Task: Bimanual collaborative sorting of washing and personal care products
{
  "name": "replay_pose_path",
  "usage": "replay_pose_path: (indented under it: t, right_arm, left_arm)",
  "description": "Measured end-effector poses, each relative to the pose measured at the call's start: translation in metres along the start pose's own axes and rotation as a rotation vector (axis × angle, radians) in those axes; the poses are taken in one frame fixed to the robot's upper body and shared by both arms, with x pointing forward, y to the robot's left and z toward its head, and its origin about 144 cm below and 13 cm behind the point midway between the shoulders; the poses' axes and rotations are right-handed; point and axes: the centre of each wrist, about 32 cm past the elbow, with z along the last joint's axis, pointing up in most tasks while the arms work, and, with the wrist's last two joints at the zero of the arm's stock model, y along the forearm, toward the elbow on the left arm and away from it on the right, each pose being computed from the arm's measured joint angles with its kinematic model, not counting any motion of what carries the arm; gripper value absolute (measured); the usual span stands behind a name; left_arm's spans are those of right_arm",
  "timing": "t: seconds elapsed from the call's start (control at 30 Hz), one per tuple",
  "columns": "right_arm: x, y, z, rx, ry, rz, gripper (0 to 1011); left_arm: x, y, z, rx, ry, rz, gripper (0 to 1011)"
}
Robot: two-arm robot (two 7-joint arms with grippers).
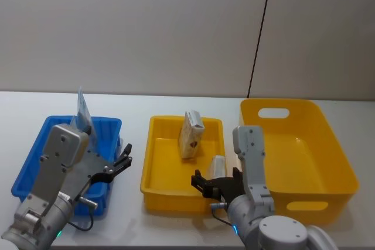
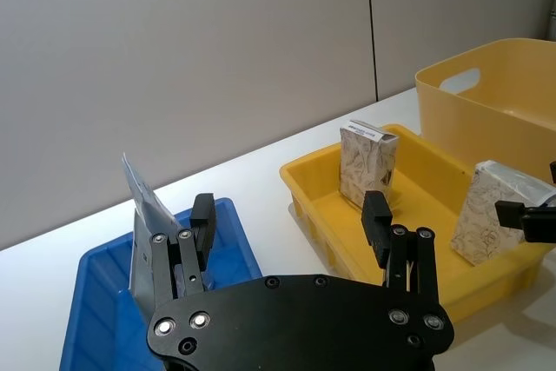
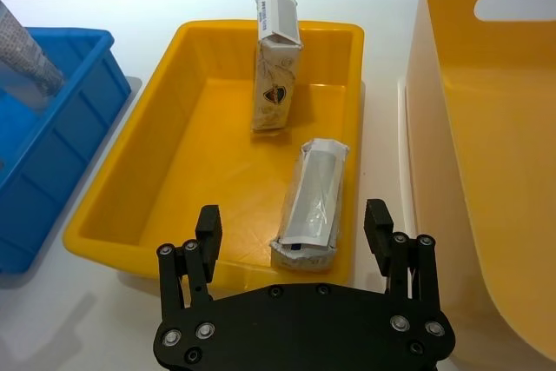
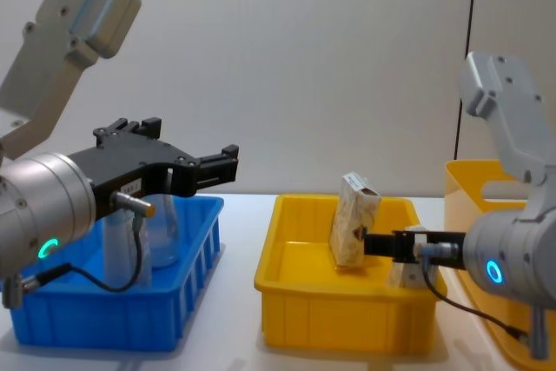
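We note left gripper [image 1: 125,157], fingers apart, above blue plastic tray's [image 1: 34,155] right edge; tall pale-blue printed squeeze tube [image 1: 82,108] at its far edge. Right gripper [image 3: 293,213], fingers apart, above small whitish-grey pack [image 3: 313,188] by shallow yellow plastic tray's [image 3: 208,154] near-right corner; beige printed carton [image 3: 276,76] upright at far edge, print unreadable.

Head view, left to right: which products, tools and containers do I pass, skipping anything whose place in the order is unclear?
pale-blue squeeze tube → left tool → beige carton → whitish-grey pack → deep yellow bin

No readable text, carton [image 3: 276,67] print illegible (logo too)
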Motion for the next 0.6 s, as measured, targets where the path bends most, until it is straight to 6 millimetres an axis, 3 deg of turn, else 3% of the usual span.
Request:
replay_pose_path:
  t: [0.6]
  right_arm:
    - [0.001,0.014,0.002,-0.031,0.006,-0.014,1004]
  left_arm:
    - [0.0,0.0,0.0,0.0,0.0,0.0,1001]
